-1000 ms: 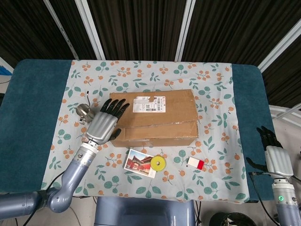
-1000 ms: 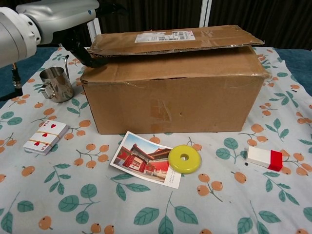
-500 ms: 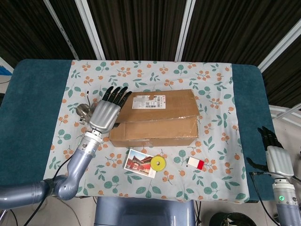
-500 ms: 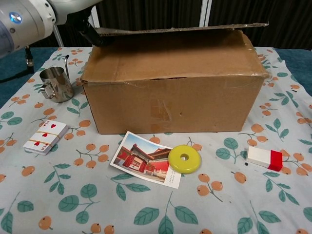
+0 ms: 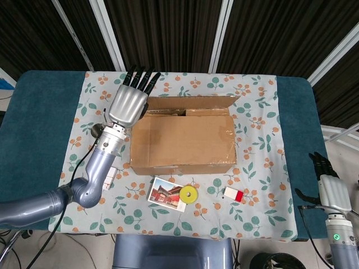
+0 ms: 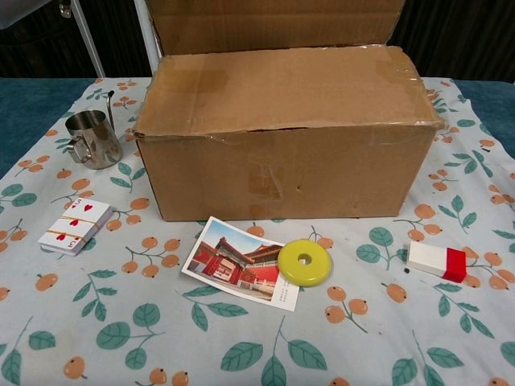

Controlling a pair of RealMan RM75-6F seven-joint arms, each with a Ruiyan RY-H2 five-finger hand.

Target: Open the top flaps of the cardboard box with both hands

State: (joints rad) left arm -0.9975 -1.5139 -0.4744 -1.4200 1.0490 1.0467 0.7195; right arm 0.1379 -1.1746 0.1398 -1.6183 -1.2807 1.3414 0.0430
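The brown cardboard box (image 5: 182, 140) stands mid-table on the floral cloth. Its far top flap (image 5: 190, 104) stands upright, showing as a tall panel (image 6: 273, 24) in the chest view. The near flap (image 6: 282, 84) still lies flat over the top. My left hand (image 5: 128, 103) is raised at the left end of the upright flap, back toward the camera, fingers straight and spread, touching the flap's edge. My right hand (image 5: 331, 190) hangs off the table's right edge, fingers apart, holding nothing and far from the box.
A steel cup (image 6: 88, 138) stands left of the box, with a deck of cards (image 6: 74, 225) in front of it. A postcard (image 6: 245, 261), a yellow ring (image 6: 304, 261) and a white-and-red eraser (image 6: 435, 260) lie before the box.
My left hand rose and moved toward the far side, swinging the far flap from nearly flat to upright. The right hand stayed put.
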